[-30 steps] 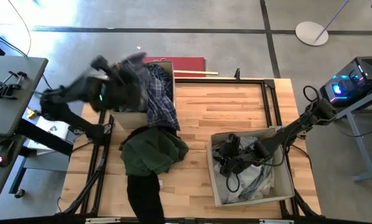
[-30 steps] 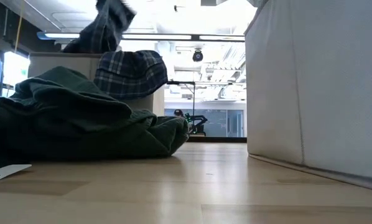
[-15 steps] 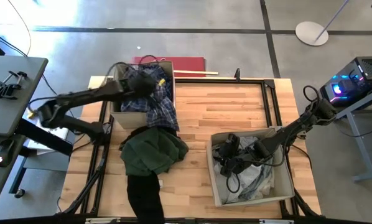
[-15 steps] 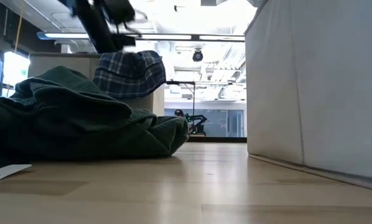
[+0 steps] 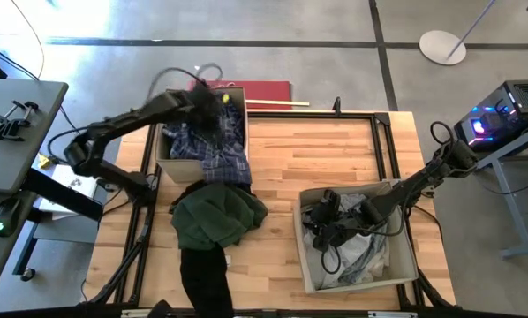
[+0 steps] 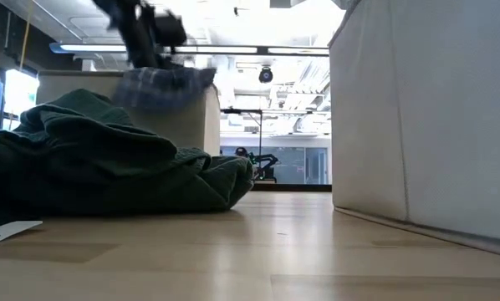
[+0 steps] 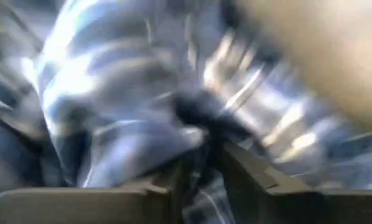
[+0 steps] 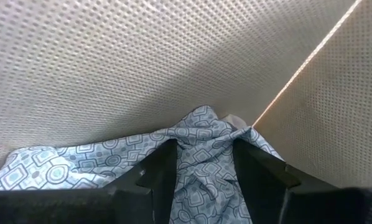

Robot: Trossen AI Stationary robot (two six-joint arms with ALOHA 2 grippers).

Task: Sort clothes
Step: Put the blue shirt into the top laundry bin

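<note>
Plaid cloth was what the coming move turned on: the blue-and-white plaid shirt (image 5: 213, 144) lay directly beneath the left gripper (image 5: 209, 103), which hovered over the far box (image 5: 238, 92) at the table's back-left corner. In the left wrist view the left gripper (image 7: 201, 163) had its 2 fingers close together with a fold of plaid between them, so it looked clamped on the shirt, though the blur left that a judgement.

The shirt's long axis ran from the box interior toward the table's near edge: its upper part sat inside the box, and its lower part spilled over the front wall and pointed down at the dark green garment (image 5: 215, 215), which it touched or nearly touched. A black garment (image 5: 205, 278) trailed off the near edge beyond that.

The left arm was by far the nearer one. Any further tuck would probably need the hanging tail drawn back over the wall.

The right gripper (image 5: 321, 225) sat inside the near box (image 5: 305, 256), well apart, its fingers (image 8: 162, 169) straddling a pale patterned garment (image 8: 198, 149) against the box wall; whether it gripped, I could not tell.
</note>
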